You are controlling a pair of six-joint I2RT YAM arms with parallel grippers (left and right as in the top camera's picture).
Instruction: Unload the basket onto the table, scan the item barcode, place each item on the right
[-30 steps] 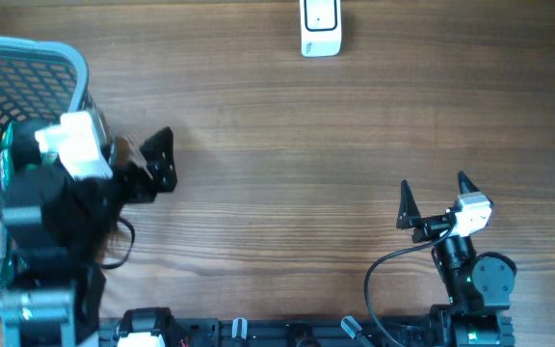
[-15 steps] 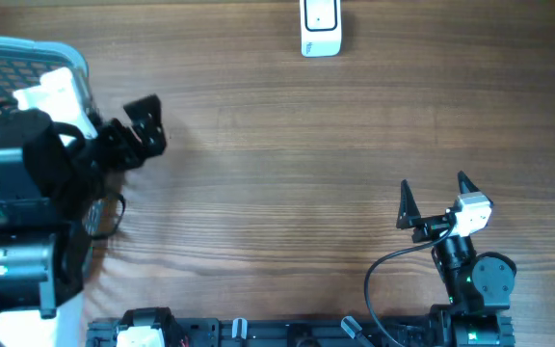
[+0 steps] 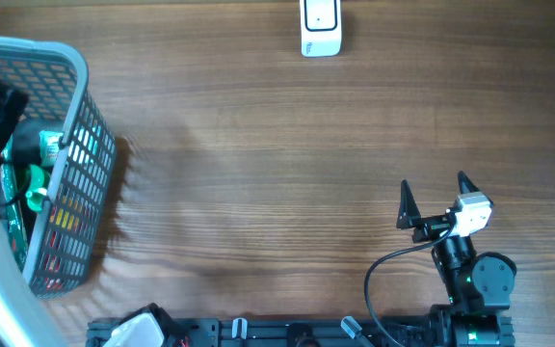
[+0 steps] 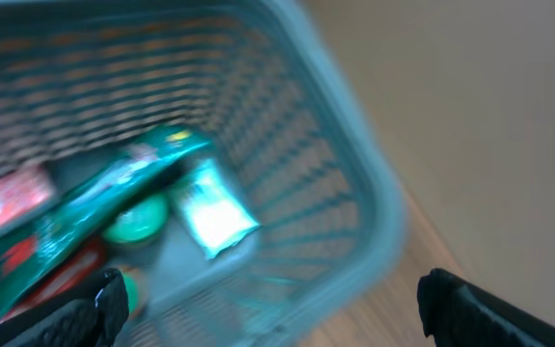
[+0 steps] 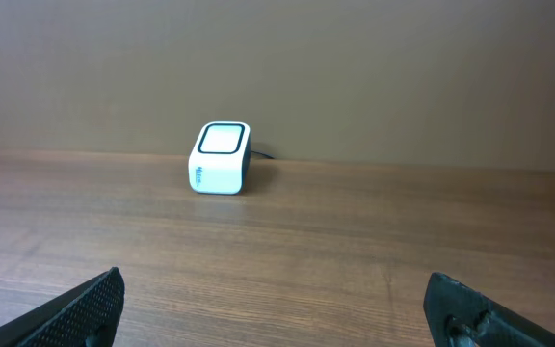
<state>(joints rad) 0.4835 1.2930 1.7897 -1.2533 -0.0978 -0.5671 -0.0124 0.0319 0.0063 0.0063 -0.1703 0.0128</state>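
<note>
Swinging left gripper (image 4: 272, 299), now over basket (image 4: 379, 198)

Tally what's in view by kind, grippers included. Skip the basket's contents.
Mesh basket: 1
Barcode scanner: 1
Grippers: 2 (left gripper, right gripper)
Total: 4
</note>
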